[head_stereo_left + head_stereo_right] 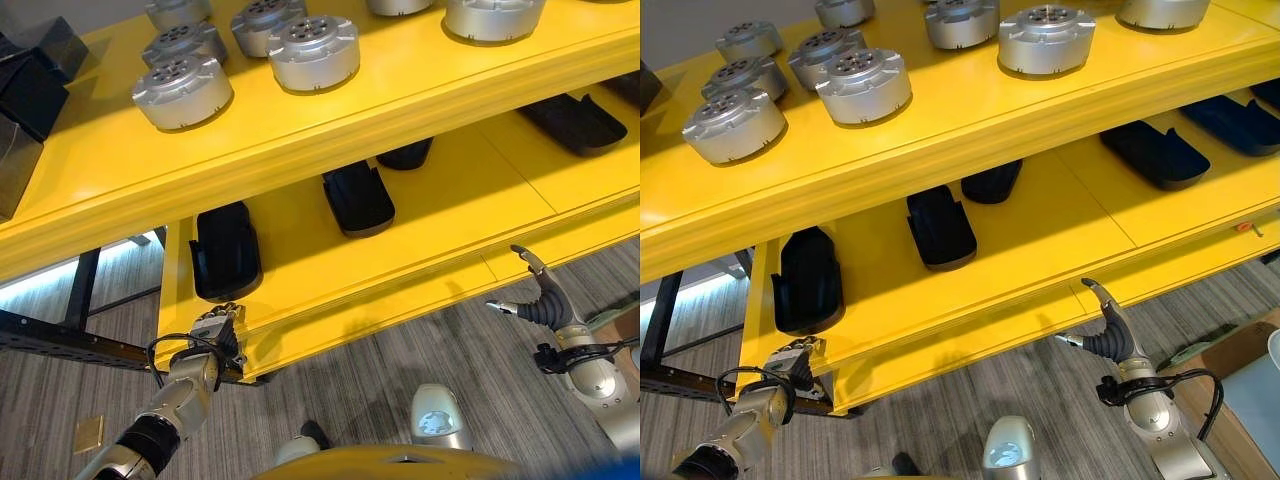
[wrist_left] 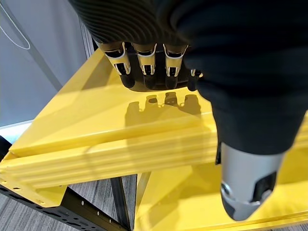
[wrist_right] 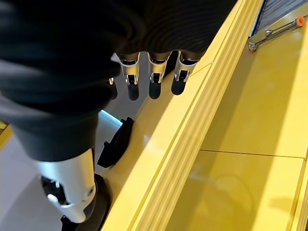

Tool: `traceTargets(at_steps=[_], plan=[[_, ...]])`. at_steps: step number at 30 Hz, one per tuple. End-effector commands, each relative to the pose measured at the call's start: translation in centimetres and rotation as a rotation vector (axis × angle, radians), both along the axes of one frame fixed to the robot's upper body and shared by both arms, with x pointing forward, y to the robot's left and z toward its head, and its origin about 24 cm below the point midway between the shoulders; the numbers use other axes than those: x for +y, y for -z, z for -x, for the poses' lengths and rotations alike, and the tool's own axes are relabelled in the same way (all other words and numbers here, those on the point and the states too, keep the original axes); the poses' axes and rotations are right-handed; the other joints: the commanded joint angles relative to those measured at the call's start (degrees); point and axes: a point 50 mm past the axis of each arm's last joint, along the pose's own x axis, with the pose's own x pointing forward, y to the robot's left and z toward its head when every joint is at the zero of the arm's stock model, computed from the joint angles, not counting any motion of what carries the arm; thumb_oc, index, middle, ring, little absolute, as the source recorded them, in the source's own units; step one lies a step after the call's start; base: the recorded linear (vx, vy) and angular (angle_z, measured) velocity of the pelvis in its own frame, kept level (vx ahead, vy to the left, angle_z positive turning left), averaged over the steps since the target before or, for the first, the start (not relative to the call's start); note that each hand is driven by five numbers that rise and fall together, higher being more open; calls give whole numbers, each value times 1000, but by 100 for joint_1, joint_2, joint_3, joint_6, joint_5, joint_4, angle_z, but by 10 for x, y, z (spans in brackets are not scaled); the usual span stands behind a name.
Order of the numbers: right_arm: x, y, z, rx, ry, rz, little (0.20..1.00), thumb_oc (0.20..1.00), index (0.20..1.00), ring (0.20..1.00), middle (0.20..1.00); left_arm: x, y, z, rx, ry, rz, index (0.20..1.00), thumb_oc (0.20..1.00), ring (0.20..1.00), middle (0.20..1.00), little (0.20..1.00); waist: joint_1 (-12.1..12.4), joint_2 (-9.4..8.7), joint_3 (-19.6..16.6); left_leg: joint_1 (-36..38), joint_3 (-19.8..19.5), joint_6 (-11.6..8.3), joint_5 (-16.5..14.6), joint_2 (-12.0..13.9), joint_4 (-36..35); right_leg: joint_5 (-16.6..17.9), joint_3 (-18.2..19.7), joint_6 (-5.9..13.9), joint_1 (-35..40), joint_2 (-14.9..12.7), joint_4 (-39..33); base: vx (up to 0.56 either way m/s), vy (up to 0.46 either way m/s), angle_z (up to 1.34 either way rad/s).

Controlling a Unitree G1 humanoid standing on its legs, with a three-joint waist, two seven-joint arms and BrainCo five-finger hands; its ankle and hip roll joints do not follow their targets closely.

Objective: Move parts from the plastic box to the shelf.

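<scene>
A yellow shelf [image 1: 420,95] with three glossy tiers is seen from above, its upper edge cutting off part of the middle tier behind it. On the upper tier stand round silver metal parts [image 1: 182,92] with ribbed sides and holed tops, several cropped by the frame. On the middle tier lie black moulded parts [image 1: 225,250], smooth and shoe-shaped (one of them [image 1: 405,155] is half hidden under the upper tier). The left robot hand [image 1: 222,335] is held at the front left corner of the middle tier, just before the nearest black part; in its wrist view the fingers [image 2: 145,72] are seen loosely extended over the yellow surface, with nothing grasped. The right robot hand [image 1: 1105,335] is raised in front of the middle tier's front edge, fingers relaxed and spread, empty, and apart from the shelf. The floor [image 1: 400,350] below is grey and wood-grained.
</scene>
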Motion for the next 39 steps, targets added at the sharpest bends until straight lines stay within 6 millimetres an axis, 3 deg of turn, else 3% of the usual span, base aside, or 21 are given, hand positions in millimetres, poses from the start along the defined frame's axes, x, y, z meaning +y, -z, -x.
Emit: traceTargets(at_steps=[1, 10, 29, 39], plan=[[6, -24, -7, -112, -52, 9, 1000, 1000, 1000, 1000, 1000, 12, -10, -11, -77, -70, -23, 1000, 1000, 1000, 1000, 1000, -105, -233, 13, -200, -161, 159, -454, 69, 886, -108, -251, 19, 615, -1, -192, 38, 22, 2], [1, -27, -1, -82, -65, 34, 1000, 1000, 1000, 1000, 1000, 16, 1, -3, -46, -119, -16, 1000, 1000, 1000, 1000, 1000, -199, -156, -44, -147, -154, 137, -373, 48, 890, -177, -248, -19, 685, -16, -155, 40, 26, 1], [-9, -37, 10, -25, -83, 86, 1000, 1000, 1000, 1000, 1000, 6, 11, -1, -14, -143, 71, 1000, 1000, 1000, 1000, 1000, -351, -41, -99, -76, -135, 112, -311, 14, 990, -292, -245, -54, 770, -76, -19, 42, 20, 0], [-15, -43, 16, 3, -87, 112, 1000, 1000, 1000, 1000, 1000, -4, 28, 10, 69, -145, 168, 1000, 1000, 1000, 1000, 1000, -405, 14, -110, -50, -148, 75, -250, 4, 1032, -348, -246, -85, 798, -106, 45, 28, 13, 0]])
